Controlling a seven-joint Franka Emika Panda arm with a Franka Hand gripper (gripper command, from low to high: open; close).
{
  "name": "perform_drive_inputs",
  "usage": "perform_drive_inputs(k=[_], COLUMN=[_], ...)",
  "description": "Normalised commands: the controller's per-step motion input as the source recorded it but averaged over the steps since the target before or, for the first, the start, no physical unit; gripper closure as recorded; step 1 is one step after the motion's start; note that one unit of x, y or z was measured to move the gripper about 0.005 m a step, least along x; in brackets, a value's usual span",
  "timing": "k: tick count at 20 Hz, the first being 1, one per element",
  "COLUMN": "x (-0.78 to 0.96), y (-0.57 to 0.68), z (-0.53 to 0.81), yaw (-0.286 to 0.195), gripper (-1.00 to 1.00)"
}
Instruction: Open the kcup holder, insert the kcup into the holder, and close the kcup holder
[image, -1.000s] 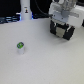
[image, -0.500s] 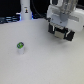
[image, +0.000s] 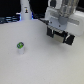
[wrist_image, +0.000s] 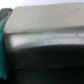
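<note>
The kcup (image: 20, 47), a small white pod with a green top, stands alone on the white table toward the exterior view's left. The black kcup holder (image: 59, 36) sits at the exterior view's upper right, mostly covered by my arm. My gripper (image: 60, 29) is low, right at the holder's front. I cannot make out its fingers there. The wrist view is blurred and very close: a light band, likely the handle (wrist_image: 47, 37), runs across the holder's dark body (wrist_image: 50, 67). The fingers do not show in it.
A tall white bottle-like object (image: 25, 10) stands at the back of the table, behind the kcup. Dark clutter lines the table's far edge (image: 10, 20). A teal shape (wrist_image: 2, 50) shows at the edge of the wrist view.
</note>
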Motion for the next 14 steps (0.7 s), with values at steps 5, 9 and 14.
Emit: perform_drive_inputs(k=[5, 9, 14], x=[0.88, 0.49, 0.41], y=[-0.37, -0.18, -0.15], z=[0.17, 0.15, 0.10], yaw=[-0.083, -0.070, -0.054], gripper=[1.00, -1.00, -1.00])
